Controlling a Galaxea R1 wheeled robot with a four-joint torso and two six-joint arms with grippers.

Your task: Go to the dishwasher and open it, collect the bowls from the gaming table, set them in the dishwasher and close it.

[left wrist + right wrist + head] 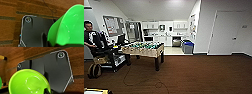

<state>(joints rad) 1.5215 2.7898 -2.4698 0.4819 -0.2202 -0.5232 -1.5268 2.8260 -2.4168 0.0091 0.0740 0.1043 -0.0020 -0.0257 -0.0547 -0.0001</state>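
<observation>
So each arm seems to be carrying one of the bowls right now. In the left wrist view a bright green bowl (67, 26) sits tipped on its side right at the wrist, over brown wood-look floor (10, 11); in the right wrist view the other green bowl (30, 82) shows its inside face-on. Honestly can't tell how the fingers stand on either side, they're hidden under the rims, so "held" is my guess from how close the bowls sit.

Nearest in the head view, bottom left, is a yellow-edged white corner, probably the gaming table (96, 91). Further out on the left is the table-football table (144, 48) with a person (91, 37) standing beside it. Way at the far end, the kitchen: the greyish panel under the counter looks like the dishwasher (176, 41), with a blue bin (187, 47) just right of it.

Key relation: the dishwasher lies straight ahead and far off, slightly right of centre, so neither arm is meaningfully nearer. Only the wrist views give the bowls; only the head view gives the route.
</observation>
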